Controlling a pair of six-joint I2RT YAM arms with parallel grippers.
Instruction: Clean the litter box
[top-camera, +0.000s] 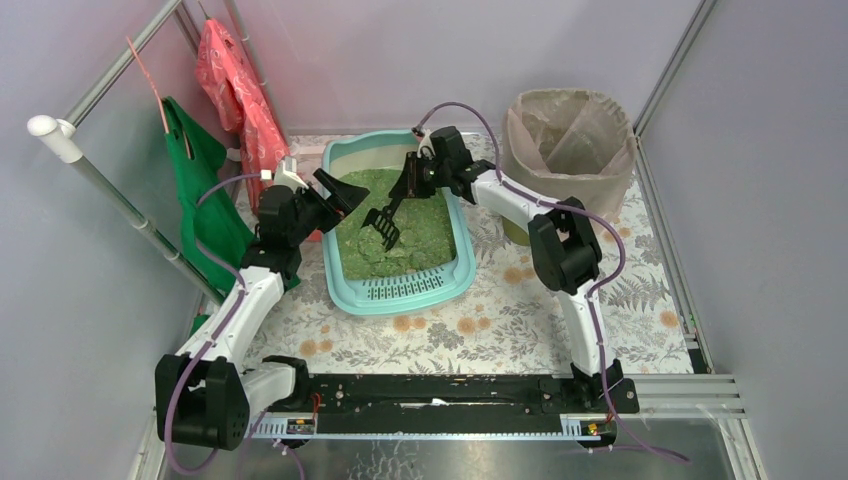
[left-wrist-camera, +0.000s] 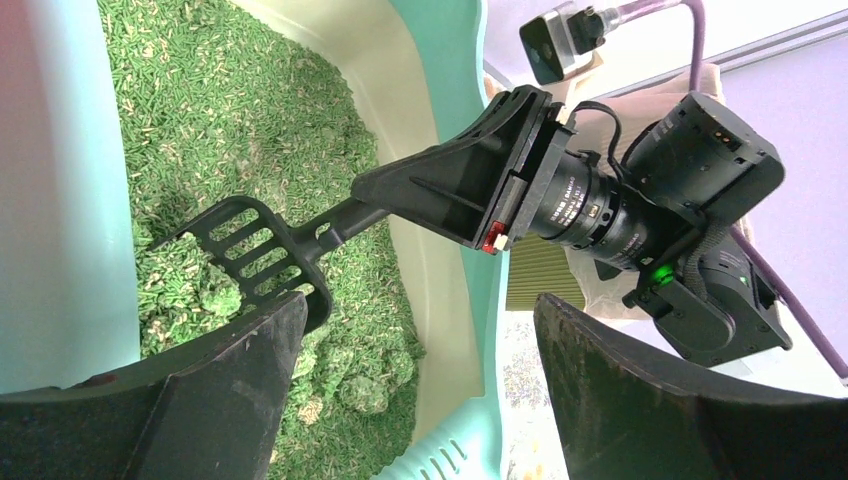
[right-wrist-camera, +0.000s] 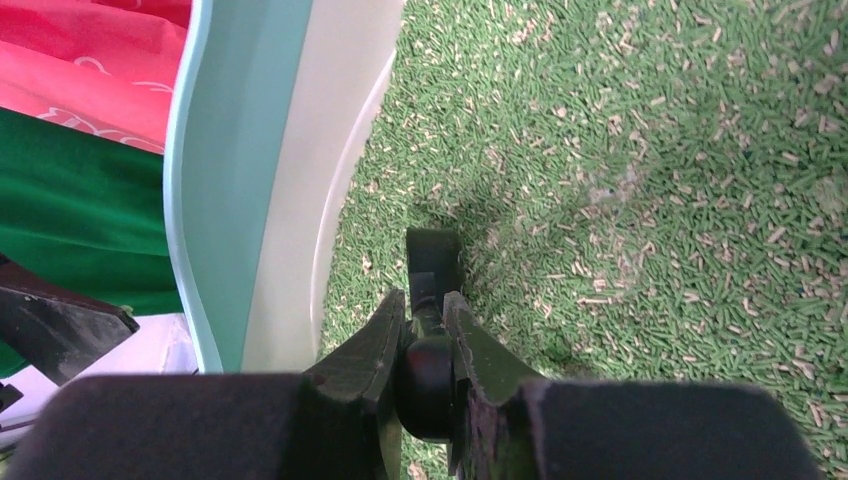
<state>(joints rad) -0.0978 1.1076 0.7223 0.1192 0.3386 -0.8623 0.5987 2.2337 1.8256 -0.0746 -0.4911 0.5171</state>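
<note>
Overhead, the count is short: one large pale turquoise oval-rectangular plastic litter box (top-camera: 400, 290), one black slotted plastic scoop (top-camera: 385, 225), one round olive bin lined with a beige plastic bag (top-camera: 615, 150), and two hanging plastic bags, one red (top-camera: 240, 90) and one green (top-camera: 200, 170).

The litter box lies on the flower-patterned desk (top-camera: 520, 320), left of centre, between the two arms. Its long axis runs from the near side to the far side. The slotted grille step is at the near end, pointing toward the arm bases, and green granules (top-camera: 420, 235) fill the rest.

The right gripper (top-camera: 415, 175) has its jaws narrowed on the scoop's handle. The scoop slants down from there, its slotted head toward the near-left and resting on the granules.

The left gripper (top-camera: 345, 192) hangs over the box's left rim with its jaws spread wide and nothing between them. The bin stands at the far right, well apart from the box.
</note>
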